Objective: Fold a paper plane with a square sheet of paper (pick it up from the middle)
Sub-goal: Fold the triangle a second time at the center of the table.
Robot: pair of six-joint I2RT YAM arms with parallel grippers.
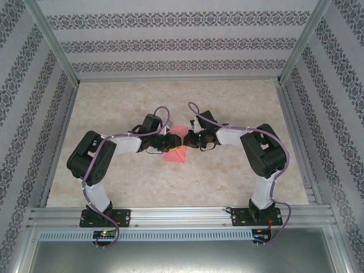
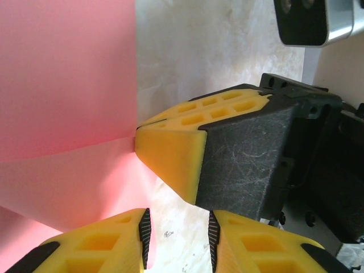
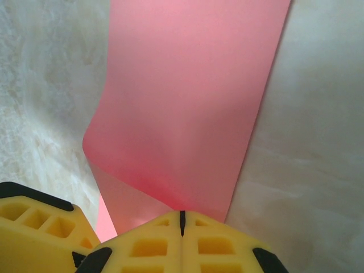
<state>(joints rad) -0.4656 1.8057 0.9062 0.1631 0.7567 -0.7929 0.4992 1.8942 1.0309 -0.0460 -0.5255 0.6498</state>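
White-and-black arms (image 1: pixel 122 145), lilac cables (image 1: pixel 162 110), yellow cut-out tool fingers (image 2: pixel 108 242) (black ribbed pads (image 2: pixel 145 236) inside).

right gripper (image 3: pixel 182 219) closed, left gripper (image 2: pixel 176 236) ajar

I count one square sheet of paper (image 1: pixel 176 154), one table (image 1: pixel 227 182), one left arm (image 1: pixel 98 187), one right arm (image 1: pixel 263 193).

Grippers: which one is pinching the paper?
The right gripper, shut on the paper at its edge; the left gripper stands open, holding nothing.
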